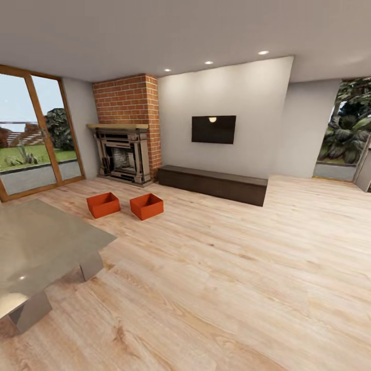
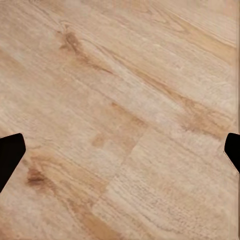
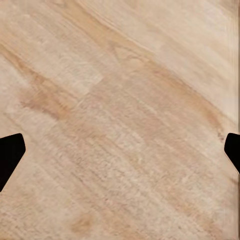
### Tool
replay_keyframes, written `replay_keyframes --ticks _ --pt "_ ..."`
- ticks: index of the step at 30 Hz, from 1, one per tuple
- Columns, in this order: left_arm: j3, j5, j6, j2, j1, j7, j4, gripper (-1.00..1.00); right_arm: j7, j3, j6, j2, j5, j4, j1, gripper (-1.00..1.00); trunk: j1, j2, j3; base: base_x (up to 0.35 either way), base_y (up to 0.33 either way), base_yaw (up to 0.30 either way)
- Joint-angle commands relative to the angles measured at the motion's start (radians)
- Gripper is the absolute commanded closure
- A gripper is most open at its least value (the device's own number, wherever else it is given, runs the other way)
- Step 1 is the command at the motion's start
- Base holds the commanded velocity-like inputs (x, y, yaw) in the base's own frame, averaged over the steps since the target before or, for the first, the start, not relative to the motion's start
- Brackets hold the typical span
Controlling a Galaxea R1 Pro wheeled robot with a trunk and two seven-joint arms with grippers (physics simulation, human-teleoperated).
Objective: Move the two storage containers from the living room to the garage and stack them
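Observation:
Two red-orange open-top storage containers sit side by side on the light wood-plank flooring of the living room, in front of the brick fireplace [image 1: 126, 139]: one [image 1: 103, 204] to the left, the other [image 1: 147, 206] to its right, a small gap between them. Both look empty and are several steps away from me. My left gripper [image 2: 120, 150] is open, its black fingertips [image 2: 10, 155] wide apart over bare wood planks. My right gripper [image 3: 120, 150] is open too, fingertips [image 3: 10, 152] spread over bare planks, nothing between them.
A grey coffee table [image 1: 46, 247] stands close at the left. A long dark brown chest [image 1: 212, 184] runs along the far wall under a wall television [image 1: 214, 129]. Glass doors [image 1: 31, 134] at the far left. An opening [image 1: 348, 134] with plants at the far right.

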Motion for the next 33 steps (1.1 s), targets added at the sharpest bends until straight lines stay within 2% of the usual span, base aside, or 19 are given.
replay_keyframes --ticks 1,33 --pt "0.002 0.002 -0.003 0.000 -0.001 0.000 0.001 -1.00 -0.007 0.008 -0.001 -0.001 0.003 0.001 -0.001 -1.00 0.001 0.000 -0.001 0.329 -0.140 0.001" --pt "0.003 0.002 -0.003 0.001 -0.001 0.000 0.001 -1.00 -0.007 0.008 0.000 -0.001 0.003 0.001 -0.001 -1.00 0.001 0.000 -0.001 0.329 -0.145 0.000"
